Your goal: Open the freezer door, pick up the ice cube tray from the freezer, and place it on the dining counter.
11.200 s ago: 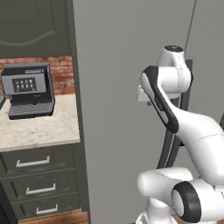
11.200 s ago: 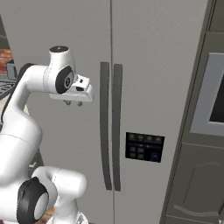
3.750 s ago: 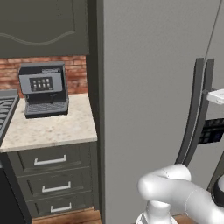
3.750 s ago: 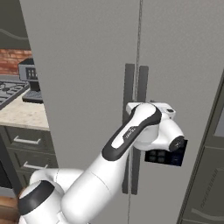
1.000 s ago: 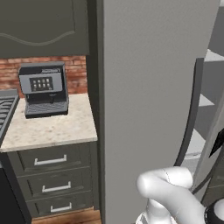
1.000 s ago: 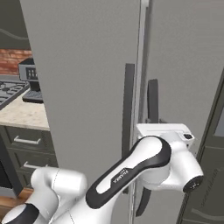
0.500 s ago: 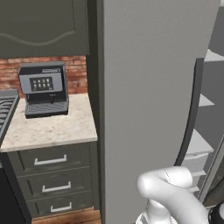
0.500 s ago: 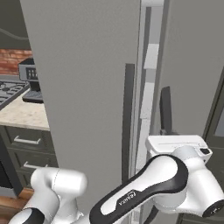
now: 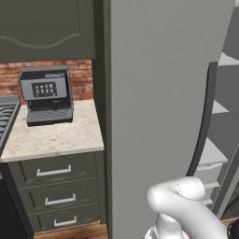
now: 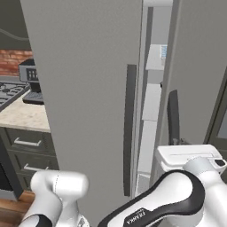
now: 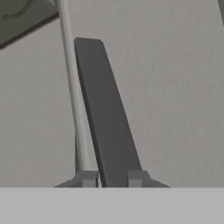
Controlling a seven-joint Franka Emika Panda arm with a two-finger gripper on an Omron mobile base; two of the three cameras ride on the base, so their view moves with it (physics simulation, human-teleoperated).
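Observation:
My gripper [image 11: 113, 179] is shut on the dark bar handle [image 11: 107, 122] of the freezer door [image 11: 175, 87], low on the bar. In the right base view the freezer door [image 10: 195, 66] stands partly swung out, its handle [image 10: 173, 116] just above my white hand. Through the gap show the freezer's pale inner shelves [image 10: 153, 102], which also appear in the left base view [image 9: 218, 154]. A small light-blue thing, likely the ice cube tray [image 10: 164, 51], lies on an upper shelf. The dining counter is out of view.
The other tall grey door [image 10: 84, 88] stays shut with its own dark handle [image 10: 131, 128]. To the left, a coffee machine [image 9: 46, 95] sits on a short beige top [image 9: 60, 137] over silver-handled drawers [image 9: 53, 170]. My arm curls low in front of the doors.
The freezer door has swung further out with my hand on its handle. The gap beside the shut door has widened and more of the inner shelves show.

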